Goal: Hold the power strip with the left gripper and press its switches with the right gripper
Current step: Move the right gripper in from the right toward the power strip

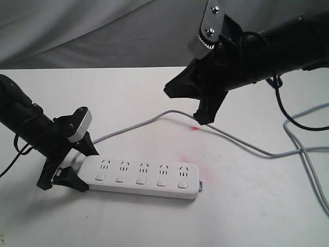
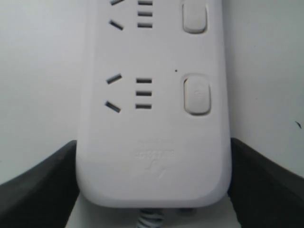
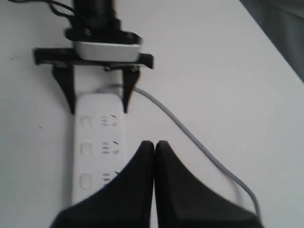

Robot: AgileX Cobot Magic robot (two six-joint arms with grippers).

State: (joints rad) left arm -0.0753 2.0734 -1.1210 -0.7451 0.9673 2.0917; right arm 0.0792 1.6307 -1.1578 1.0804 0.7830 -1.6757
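**Strip** (image 1: 141,177): lies flat on the table (image 1: 247,211), sockets up, at the front left of the exterior view. The grey cord (image 1: 154,119) leaves its left end and trails off to the right.

**Switches** (image 1: 140,180): five in one row, one below each socket group, all uncovered. Whether any is pressed cannot be told.

**Left gripper** (image 1: 78,165): clamped across the strip's cord end, with one finger against each long side. The left wrist view shows both touching. This grip probably keeps the bar from sliding or tipping under a downward push, and it sits short of the nearest button.

**Right gripper** (image 3: 154,152): fingers pressed together with nothing between them. It hangs in the air, well apart from the strip, above and behind its right end, near a pink stain (image 1: 194,128). The closed tips likely serve as a single blunt point for pushing.

**Stage**, as judged: hold is made, pressing not yet begun. The next move calls for a descent onto one button.
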